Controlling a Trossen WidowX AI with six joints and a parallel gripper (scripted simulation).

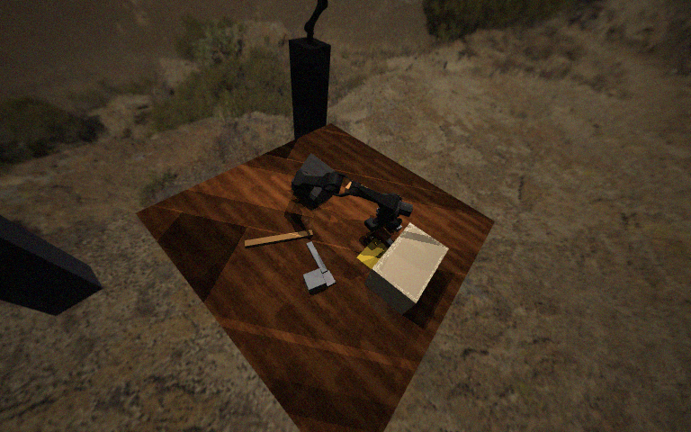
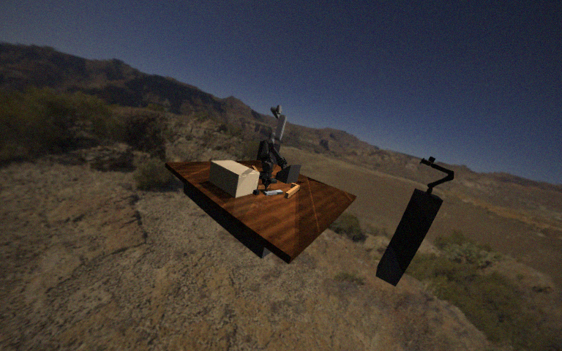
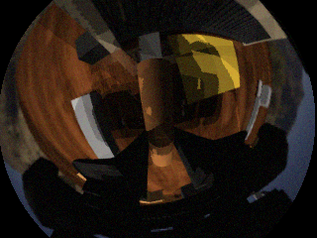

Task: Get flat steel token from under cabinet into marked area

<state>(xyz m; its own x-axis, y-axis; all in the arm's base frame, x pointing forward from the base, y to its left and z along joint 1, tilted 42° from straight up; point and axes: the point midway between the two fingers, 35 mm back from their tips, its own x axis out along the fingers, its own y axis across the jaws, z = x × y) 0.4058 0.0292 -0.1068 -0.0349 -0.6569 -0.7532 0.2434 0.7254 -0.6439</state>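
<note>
My gripper (image 1: 380, 229) (image 2: 267, 183) (image 3: 158, 130) is low in front of the cabinet (image 1: 412, 261) (image 2: 232, 177) (image 3: 188, 17), shut on a long bar (image 3: 156, 94). The bar looks brown near my fingers and grey at its far end, which points at the cabinet's dark lower front. Whether that end is under the cabinet I cannot tell. The yellow marked area (image 1: 369, 255) (image 3: 213, 74) lies in front of the cabinet, to the right of the bar in the wrist view, partly shadowed. I cannot make out the steel token in any view.
A grey tool with a block-shaped head (image 1: 315, 280) and a wooden stick (image 1: 278, 238) (image 2: 293, 190) lie on the table (image 1: 285, 320) (image 2: 275, 217). In the wrist view, a pale grey strip (image 3: 91, 126) and a dark block (image 3: 90, 47) are at the left.
</note>
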